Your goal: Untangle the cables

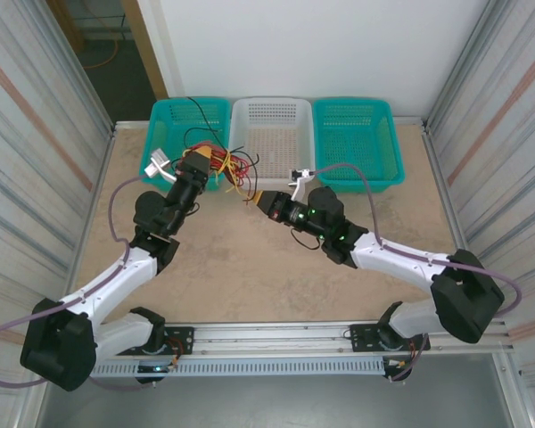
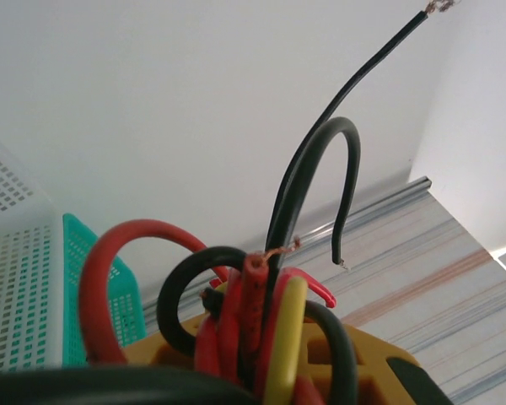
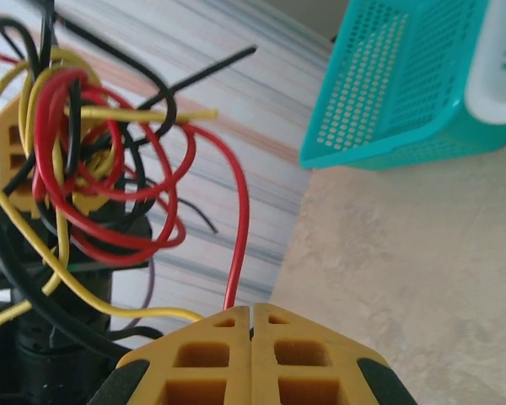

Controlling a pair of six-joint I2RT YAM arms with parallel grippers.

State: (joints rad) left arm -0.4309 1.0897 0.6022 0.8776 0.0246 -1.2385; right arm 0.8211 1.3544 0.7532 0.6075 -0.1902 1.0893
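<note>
TABLE, far edge: The tangle of red, black & yellow cables (image 1: 221,165) sits clamped in the left gripper (image 1: 202,169), just over the spot where the left teal basket (image 1: 165,134) meets the white basket (image 1: 272,134). Seen from the left wrist, the yellow fingers (image 2: 388,363) close on the bundle (image 2: 253,312), w/ loops bulging up and one black strand rising toward the wall. The right gripper (image 1: 257,200) is just beside the tangle on its near-right side, above bare table (image 1: 250,276). From the right wrist its pads (image 3: 202,354) meet flush, pinching a yellow wire (image 3: 240,228) and a black one that run back into the knot (image 3: 93,169). A second teal basket (image 1: 357,138) stands at the far-right corner, well apart from the cables.
</note>
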